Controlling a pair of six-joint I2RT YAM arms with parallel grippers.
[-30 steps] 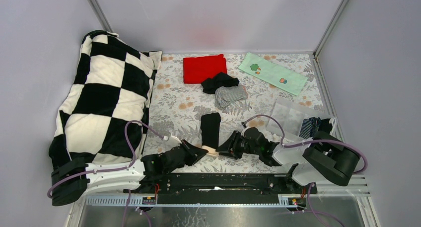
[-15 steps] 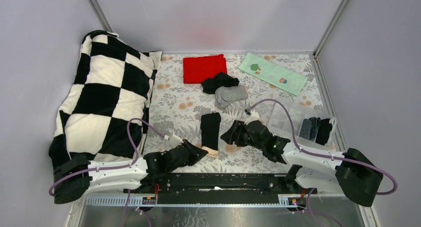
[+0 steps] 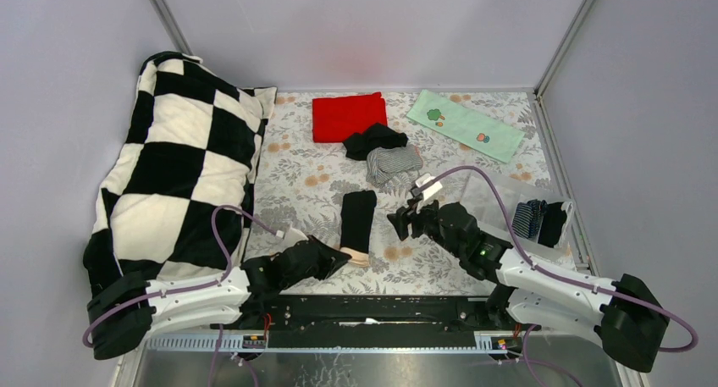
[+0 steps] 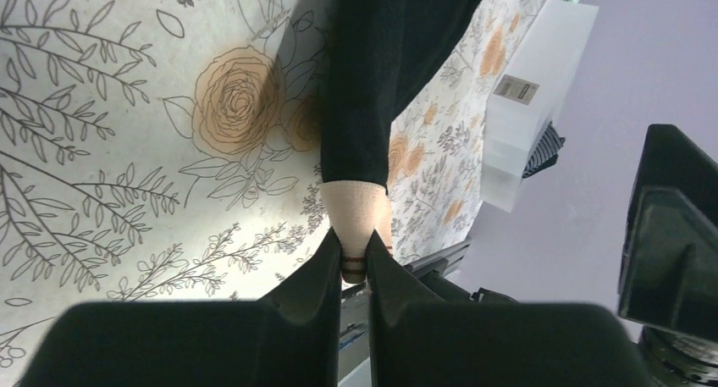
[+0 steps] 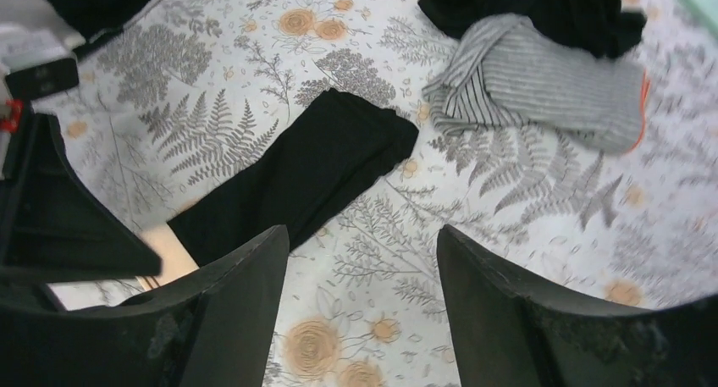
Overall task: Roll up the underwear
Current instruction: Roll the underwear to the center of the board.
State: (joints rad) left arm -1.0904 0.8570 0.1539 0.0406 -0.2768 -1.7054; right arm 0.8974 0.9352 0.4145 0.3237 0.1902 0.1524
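I'm looking at the floral tabletop (image 3: 305,184) from above. The folded black underwear (image 3: 358,218) is lying as a long narrow strip near the middle, running away from the arms. Its near end is showing a tan band (image 4: 356,209). The left gripper (image 3: 340,257) is sitting low at that near end, and in the left wrist view its fingers (image 4: 317,273) are pressing together on the tan band, so it's clamped on the folded black underwear.

The right gripper (image 5: 362,239) is hovering just right of the strip, not touching it. Its fingers are standing wide apart with only floral tabletop showing between them.

Further back, the grey pinstriped underwear (image 3: 394,163) is lying crumpled, touching a crumpled black underwear (image 3: 374,139) behind it. That black one is overlapping the near right corner of the red cloth (image 3: 348,116). The pale green cloth (image 3: 463,124) is lying flat at the far right, apart from the pile.

A clear bin (image 3: 495,192) is sitting on the right side, holding a striped bundle (image 3: 527,218) and a black bundle (image 3: 552,222) (can't tell what garments they are). A black-and-white checkered pillow (image 3: 178,158) is leaning along the left wall.
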